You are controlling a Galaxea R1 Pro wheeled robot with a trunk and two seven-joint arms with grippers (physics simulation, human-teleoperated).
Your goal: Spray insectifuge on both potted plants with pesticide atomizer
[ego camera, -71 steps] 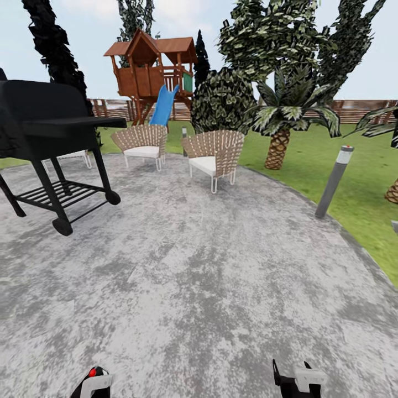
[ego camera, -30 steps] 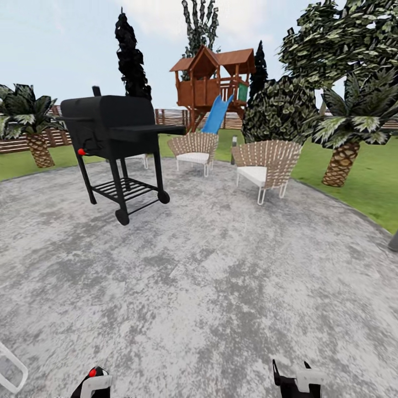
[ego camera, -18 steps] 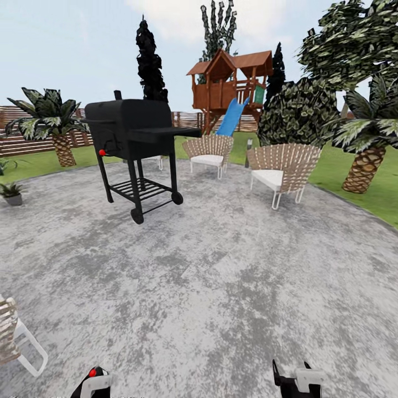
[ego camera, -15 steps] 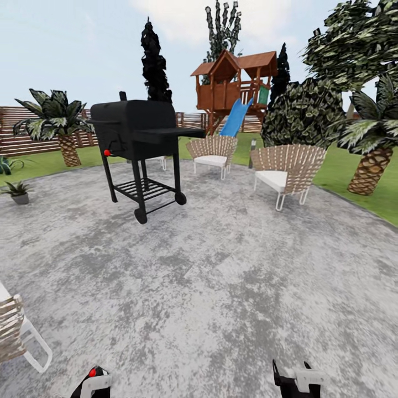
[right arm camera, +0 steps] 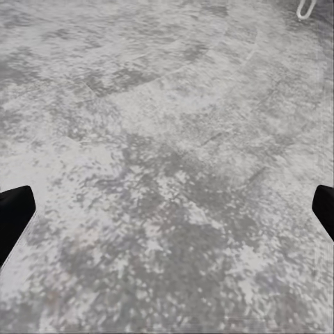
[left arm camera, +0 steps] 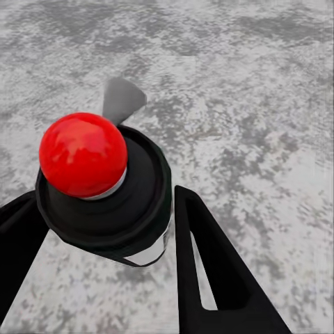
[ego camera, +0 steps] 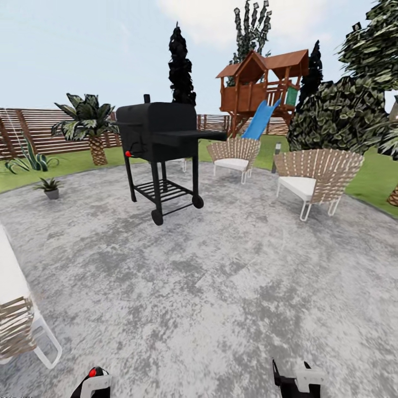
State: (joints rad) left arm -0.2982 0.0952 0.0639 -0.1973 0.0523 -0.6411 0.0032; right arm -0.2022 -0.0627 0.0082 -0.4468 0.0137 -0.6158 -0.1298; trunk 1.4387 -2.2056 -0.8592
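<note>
Left gripper jaws clamp the pesticide atomizer - axis along the fingers, red knob camera-side; right gripper jaws gape. Head view's panned left - potted plant newly in sight.

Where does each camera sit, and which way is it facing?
Head view: on the head, facing forward and down over the patio toward the grill; both the left gripper and right gripper peek in below.
Left wrist view: by the left gripper, looking along its fingers, which flank a red-capped canister, at the patio.
Right wrist view: by the right gripper, aimed at the patio; wide-apart fingertips at the edges.
Shared: the patio; head and left wrist views both show the red cap.
</note>
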